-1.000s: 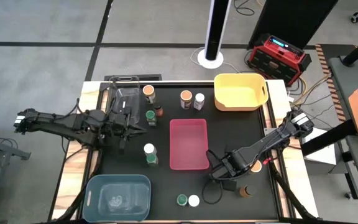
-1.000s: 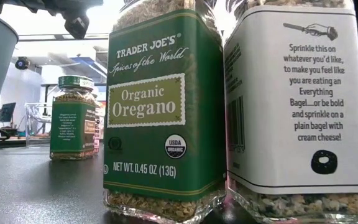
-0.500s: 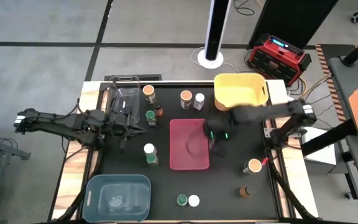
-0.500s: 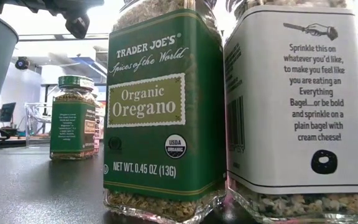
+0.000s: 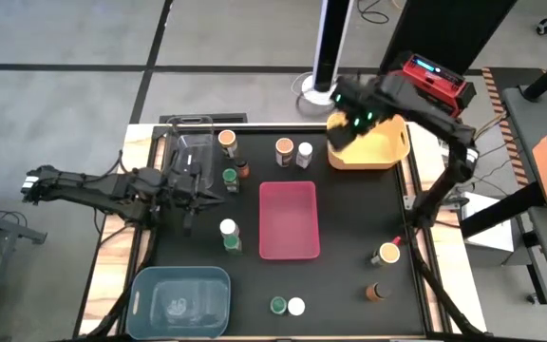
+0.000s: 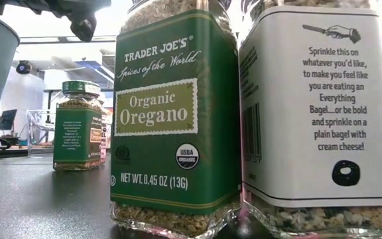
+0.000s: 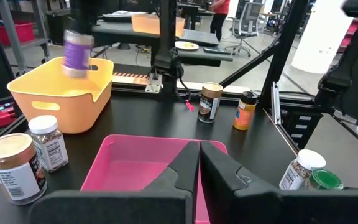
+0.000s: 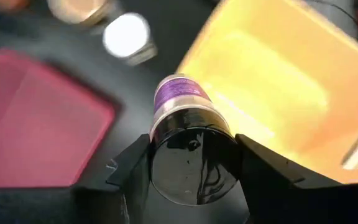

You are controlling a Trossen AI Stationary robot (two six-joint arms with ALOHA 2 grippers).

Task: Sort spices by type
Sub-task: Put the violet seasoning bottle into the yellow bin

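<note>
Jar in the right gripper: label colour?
Purple label on the jar, black lid; clearest in the right wrist view.

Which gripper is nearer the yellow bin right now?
Right. The right gripper hangs over the yellow bin at its left edge, holding a purple-labelled jar. The left gripper waits shut across the table, left of the pink bin.

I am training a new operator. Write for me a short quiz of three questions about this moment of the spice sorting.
1. True or false: the right tool holds a dark-lidded spice jar with a purple label.
2. Over which bin does it hang? A) pink flat plastic bin B) yellow plastic bin C) blue plastic bin
3. Fill in: the label on the green jar nearest the low camera reads "Organic ____".

Key: 1 true; 2 B; 3 Oregano.
</note>
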